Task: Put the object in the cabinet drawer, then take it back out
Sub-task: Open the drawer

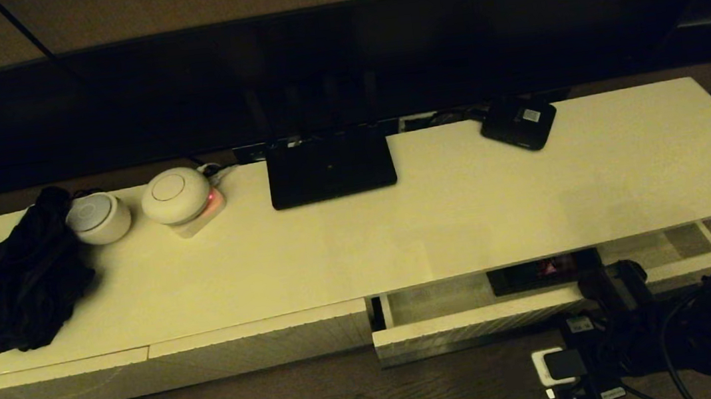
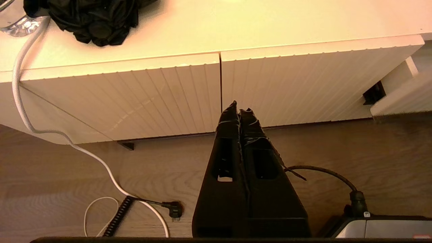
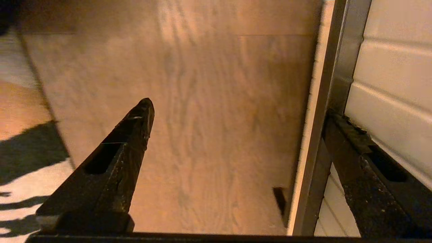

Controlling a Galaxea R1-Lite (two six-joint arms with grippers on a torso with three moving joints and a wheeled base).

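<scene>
Right gripper (image 3: pixel 236 135) sat lowest and closest, fingers (image 3: pixel 131 135) spread wide, one of them tucked behind the front panel of the cabinet drawer (image 1: pixel 477 327), which was pulled partway out. Just past that gripper, inside the drawer, was the black organiser box (image 1: pixel 541 272) with a bit of red showing. Left gripper (image 2: pixel 239 113) hung way off to the side, pinched closed on nothing, facing the shut ribbed panels (image 2: pixel 135 94) above the wood floor (image 2: pixel 67 175).

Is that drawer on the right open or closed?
Partly open: the drawer sticks out past the neighbouring fronts, showing its pale interior and the black box inside.
</scene>
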